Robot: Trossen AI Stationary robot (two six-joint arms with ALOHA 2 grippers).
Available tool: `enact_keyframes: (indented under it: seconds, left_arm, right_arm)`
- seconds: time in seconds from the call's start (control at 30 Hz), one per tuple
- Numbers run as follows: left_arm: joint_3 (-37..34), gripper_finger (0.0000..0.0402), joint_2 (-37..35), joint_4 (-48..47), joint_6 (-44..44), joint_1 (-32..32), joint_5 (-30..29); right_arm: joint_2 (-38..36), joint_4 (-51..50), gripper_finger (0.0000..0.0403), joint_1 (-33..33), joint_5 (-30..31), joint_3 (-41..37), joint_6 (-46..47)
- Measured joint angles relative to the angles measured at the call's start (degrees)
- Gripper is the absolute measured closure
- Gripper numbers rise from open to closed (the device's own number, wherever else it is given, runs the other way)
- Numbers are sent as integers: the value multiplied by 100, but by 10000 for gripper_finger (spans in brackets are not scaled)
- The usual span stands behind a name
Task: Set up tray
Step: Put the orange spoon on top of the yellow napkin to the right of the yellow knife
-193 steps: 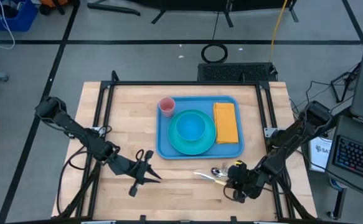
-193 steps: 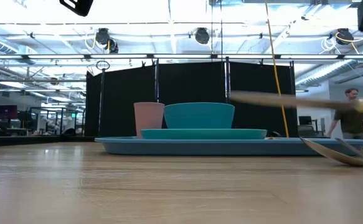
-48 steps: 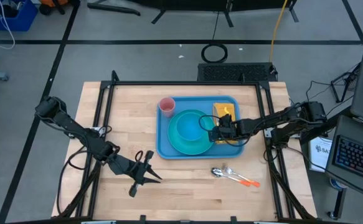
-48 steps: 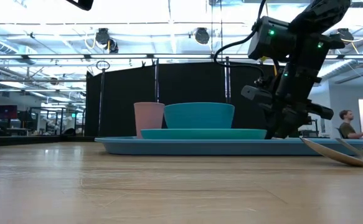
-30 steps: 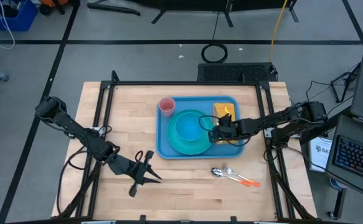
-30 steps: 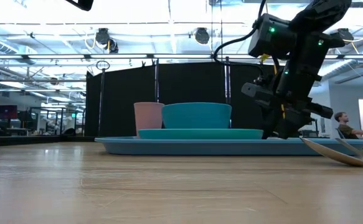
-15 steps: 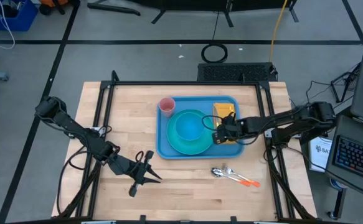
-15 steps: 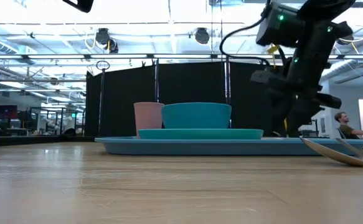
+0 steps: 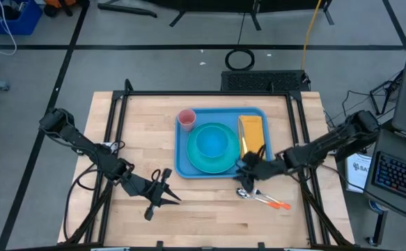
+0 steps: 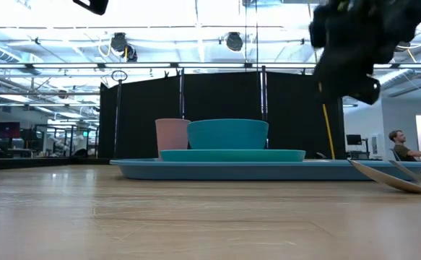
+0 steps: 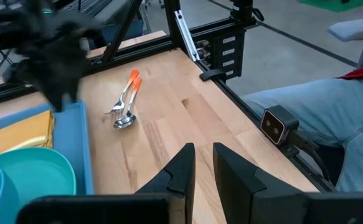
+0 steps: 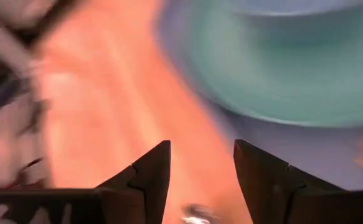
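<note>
The blue tray (image 9: 183, 159) lies on the table's middle. On it stand a turquoise plate (image 9: 201, 162) with a bowl (image 9: 213, 143), a pink cup (image 9: 186, 118) and a yellow napkin (image 9: 252, 131). My right gripper (image 9: 246, 176) hovers open and empty over the tray's near right corner, just above a spoon and an orange-handled fork (image 9: 260, 198) that lie on the table. It shows blurred in the left wrist view. My left gripper (image 9: 162, 188) waits near the front left, fingers a narrow gap apart (image 11: 203, 168), holding nothing.
Black frame rails (image 9: 119, 118) run along the table's left, far and right edges. Bare wood (image 9: 203, 223) lies between the tray and the near edge. A person (image 10: 401, 144) sits in the room beyond the table.
My right gripper has risen from the tray's right part, beside the plate and over the napkin. It has swung toward the table's near edge and now hangs over the tray's near right corner, by the spoon and fork. It has opened. The dishes have kept still.
</note>
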Motion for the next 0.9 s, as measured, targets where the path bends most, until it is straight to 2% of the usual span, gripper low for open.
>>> enact_keyframes:
  seconds: [0.1,0.23,0.5,0.63,0.8,0.9]
  left_arm:
    - [0,339,0,16,0,1,-1]
    - [0,339,0,20,-32,1,0]
    - [0,339,2,17,-33,0,-7]
    - [0,339,2,12,-31,2,-9]
    - [0,339,2,7,-54,2,-9]
    - [0,339,2,9,-93,0,-11]
  right_arm:
    - [70,930,240,282,-252,-221,-446]
    - [94,1219,251,506,-626,-340,63]
    - [176,1130,288,1137,-298,-334,375]
    - [380,1080,301,1468,102,-331,633]
    - [724,1051,313,1717,131,-302,962]
    - [957,581,320,1843,129,-81,1159]
